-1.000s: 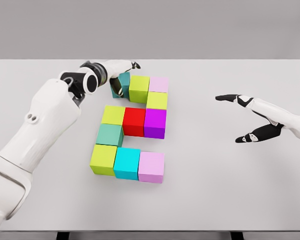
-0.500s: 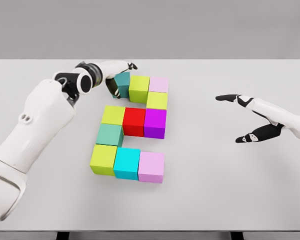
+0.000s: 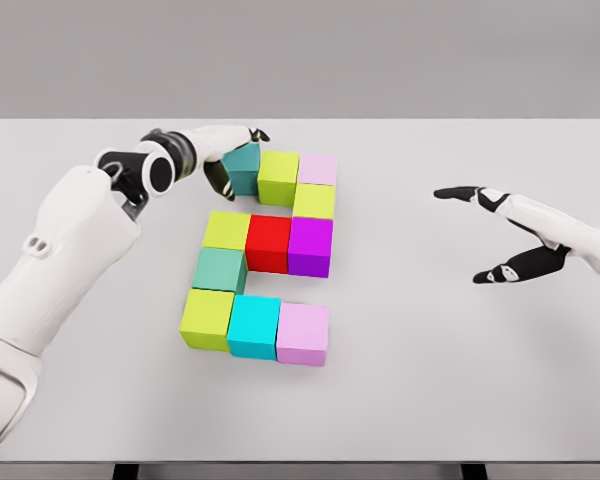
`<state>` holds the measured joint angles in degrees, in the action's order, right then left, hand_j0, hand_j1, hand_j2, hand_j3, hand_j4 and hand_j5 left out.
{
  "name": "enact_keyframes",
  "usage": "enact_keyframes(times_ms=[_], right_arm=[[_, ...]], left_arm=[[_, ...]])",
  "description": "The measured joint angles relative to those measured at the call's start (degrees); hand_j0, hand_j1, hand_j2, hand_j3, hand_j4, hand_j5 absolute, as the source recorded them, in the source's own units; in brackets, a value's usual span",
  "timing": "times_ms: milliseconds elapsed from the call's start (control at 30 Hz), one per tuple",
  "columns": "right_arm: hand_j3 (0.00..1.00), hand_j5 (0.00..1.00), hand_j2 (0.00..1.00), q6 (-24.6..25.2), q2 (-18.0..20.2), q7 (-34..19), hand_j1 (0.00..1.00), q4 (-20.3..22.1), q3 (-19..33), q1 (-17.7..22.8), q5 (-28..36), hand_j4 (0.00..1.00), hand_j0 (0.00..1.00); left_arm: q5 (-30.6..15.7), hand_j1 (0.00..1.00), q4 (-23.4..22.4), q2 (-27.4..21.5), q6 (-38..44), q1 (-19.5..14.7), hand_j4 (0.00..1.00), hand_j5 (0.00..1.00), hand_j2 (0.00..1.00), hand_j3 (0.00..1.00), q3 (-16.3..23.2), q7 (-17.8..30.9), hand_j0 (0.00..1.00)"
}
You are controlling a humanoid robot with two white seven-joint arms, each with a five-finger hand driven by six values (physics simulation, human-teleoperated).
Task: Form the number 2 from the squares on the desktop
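Coloured cubes lie on the white table (image 3: 430, 380) in the shape of a 2. The top row is a dark teal cube (image 3: 247, 165), an olive cube (image 3: 278, 176) and a pale pink cube (image 3: 318, 168), with a yellow-green cube (image 3: 314, 200) below the pink one. Yellow-green (image 3: 226, 229), red (image 3: 268, 243) and purple (image 3: 310, 245) cubes form the middle row. A sea-green cube (image 3: 219, 268) joins it to the bottom row of lime (image 3: 208, 317), cyan (image 3: 254, 325) and lilac (image 3: 302, 333). My left hand (image 3: 235, 158) is curled around the dark teal cube. My right hand (image 3: 470, 235) hovers open at the right.
The table's far edge runs just behind the top row of cubes. My left forearm (image 3: 70, 240) crosses the table's left part, from the lower left corner up to the cubes.
My left elbow and forearm have swung to the left while the hand has stayed on the dark teal cube, which now shows more of its face. The right hand has barely moved.
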<state>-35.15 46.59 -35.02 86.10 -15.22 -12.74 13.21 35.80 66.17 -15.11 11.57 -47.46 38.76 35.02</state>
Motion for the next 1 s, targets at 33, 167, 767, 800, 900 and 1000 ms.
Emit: enact_keyframes(times_ms=[33,167,767,800,900,1000], right_arm=[[1.00,1.00,1.00,0.00,0.00,0.00,1.00,0.00,0.05,0.00,0.00,1.00,1.00],[1.00,1.00,1.00,0.00,0.01,0.00,1.00,-0.02,0.14,0.09,-0.01,1.00,1.00],[1.00,1.00,1.00,0.00,-0.01,0.00,1.00,0.02,0.21,0.09,-0.01,1.00,1.00],[1.00,1.00,1.00,0.00,0.00,0.00,1.00,0.01,0.21,0.09,-0.02,1.00,1.00],[1.00,1.00,1.00,0.00,-0.01,0.00,1.00,0.06,0.19,0.09,-0.01,1.00,1.00],[1.00,1.00,1.00,0.00,-0.03,0.00,1.00,0.07,0.19,0.09,-0.01,1.00,1.00]], left_arm=[[-0.15,0.97,0.07,-0.12,-0.01,0.35,0.97,0.97,0.97,0.97,0.01,0.00,0.97],[-0.53,0.98,0.28,-0.41,-0.06,0.79,0.98,0.98,0.98,0.98,-0.02,-0.01,0.98],[-1.10,0.99,3.24,-1.83,-0.06,1.67,0.99,0.99,0.99,0.99,0.03,0.00,0.99],[-1.12,0.99,3.30,-1.84,-0.08,1.67,0.99,0.99,0.99,0.99,0.03,0.00,0.99],[-1.32,0.98,3.70,-1.92,-0.11,2.29,0.98,0.98,0.98,0.98,0.02,-0.02,0.98],[-1.41,0.99,3.86,-1.97,-0.12,2.37,0.99,0.99,0.99,0.99,0.02,-0.01,0.99]])
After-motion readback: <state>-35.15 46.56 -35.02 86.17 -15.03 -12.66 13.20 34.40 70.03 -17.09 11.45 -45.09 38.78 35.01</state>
